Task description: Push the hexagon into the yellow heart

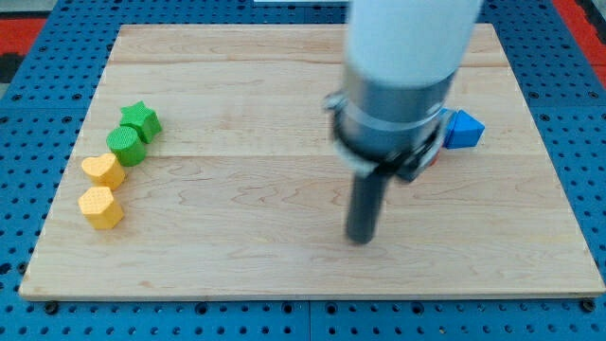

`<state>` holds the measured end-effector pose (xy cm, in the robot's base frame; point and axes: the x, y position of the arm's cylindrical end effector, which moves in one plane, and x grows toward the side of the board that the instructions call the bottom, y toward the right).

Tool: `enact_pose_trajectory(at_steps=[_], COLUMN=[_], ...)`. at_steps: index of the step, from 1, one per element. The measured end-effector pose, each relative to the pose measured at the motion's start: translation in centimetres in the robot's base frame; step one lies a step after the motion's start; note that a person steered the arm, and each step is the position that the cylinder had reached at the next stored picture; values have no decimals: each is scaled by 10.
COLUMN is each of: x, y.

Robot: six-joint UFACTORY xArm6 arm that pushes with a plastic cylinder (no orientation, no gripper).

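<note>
The yellow hexagon [101, 207] lies near the board's left edge, at the bottom of a column of blocks. The yellow heart [103, 170] sits just above it, very close, perhaps touching. My tip [360, 238] rests on the board right of centre, far to the right of both yellow blocks and touching no block. The rod hangs from the wide grey and white arm body [398, 85], which fills the top centre of the view.
A green round block [126, 144] and a green star [140, 119] continue the column up and to the right of the heart. A blue block [463, 130] lies at the right, beside the arm body, with a sliver of red block [431, 157] below it, mostly hidden.
</note>
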<state>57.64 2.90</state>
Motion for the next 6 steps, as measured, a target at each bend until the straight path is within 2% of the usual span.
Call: enact_pose_trajectory(at_steps=[1,2,3,4,6], x=[40,39,11,1,-47], y=[-71,-126,-178,-221,-274])
